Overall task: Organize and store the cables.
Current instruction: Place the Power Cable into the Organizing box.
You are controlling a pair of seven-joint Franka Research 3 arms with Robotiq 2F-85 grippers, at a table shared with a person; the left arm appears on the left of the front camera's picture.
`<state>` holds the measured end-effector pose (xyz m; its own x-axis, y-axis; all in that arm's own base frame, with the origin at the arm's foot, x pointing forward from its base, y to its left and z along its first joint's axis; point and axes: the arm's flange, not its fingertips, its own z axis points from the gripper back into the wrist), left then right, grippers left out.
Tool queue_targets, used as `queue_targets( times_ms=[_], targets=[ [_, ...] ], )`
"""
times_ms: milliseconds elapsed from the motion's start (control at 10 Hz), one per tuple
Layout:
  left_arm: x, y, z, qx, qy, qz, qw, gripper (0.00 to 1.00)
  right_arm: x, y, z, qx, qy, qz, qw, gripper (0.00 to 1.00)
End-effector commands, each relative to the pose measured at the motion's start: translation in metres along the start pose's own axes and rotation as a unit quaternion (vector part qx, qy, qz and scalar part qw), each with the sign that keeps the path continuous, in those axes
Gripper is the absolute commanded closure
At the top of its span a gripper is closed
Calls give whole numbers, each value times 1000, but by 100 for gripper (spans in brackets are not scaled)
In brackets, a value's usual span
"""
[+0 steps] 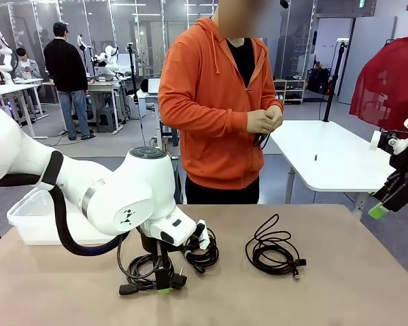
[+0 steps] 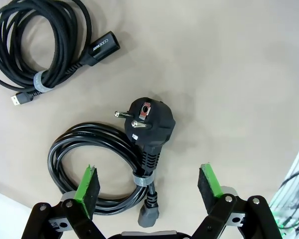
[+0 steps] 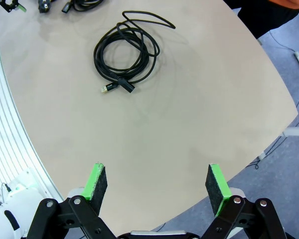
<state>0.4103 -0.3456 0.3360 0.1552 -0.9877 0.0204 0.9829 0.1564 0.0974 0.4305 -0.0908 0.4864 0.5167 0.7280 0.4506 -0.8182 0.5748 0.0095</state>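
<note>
A black power cable [image 2: 102, 149] lies coiled and tied on the tan table, its round plug [image 2: 150, 119] pointing away. My left gripper [image 2: 148, 186] hangs open just above it, green pads on either side of the tied part. From the front, that left gripper [image 1: 162, 280] points straight down onto the power cable [image 1: 139, 272]. A second coil with a USB end [image 2: 35, 45] lies close by [image 1: 201, 255]. A third coil [image 1: 272, 248] rests alone to the right, and it is the coil [image 3: 124, 55] ahead of my open right gripper [image 3: 157, 184], which hovers off the table's right edge [image 1: 386, 202].
A clear plastic bin [image 1: 27, 219] stands at the table's back left, behind my left arm. The person in an orange hoodie stands at the far side, both hands [image 1: 265, 121] together at chest height with a thin dark cord hanging from them. A white table [image 1: 326, 159] stands behind.
</note>
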Motion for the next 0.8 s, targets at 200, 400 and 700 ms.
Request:
queue_targets(
  times_ms=[200, 400, 700],
  targets=[
    [-12, 0, -11, -12, -6, -8, 1000, 0, 2, -2, 2, 5, 0, 0, 1000, 0],
    [-18, 3, -19, -19, -5, -16, 1000, 0, 2, -2, 2, 5, 0, 0, 1000, 0],
    [-27, 10, -28, -29, -29, -12, 999, 0, 2, -2, 2, 5, 0, 0, 1000, 0]
  ],
)
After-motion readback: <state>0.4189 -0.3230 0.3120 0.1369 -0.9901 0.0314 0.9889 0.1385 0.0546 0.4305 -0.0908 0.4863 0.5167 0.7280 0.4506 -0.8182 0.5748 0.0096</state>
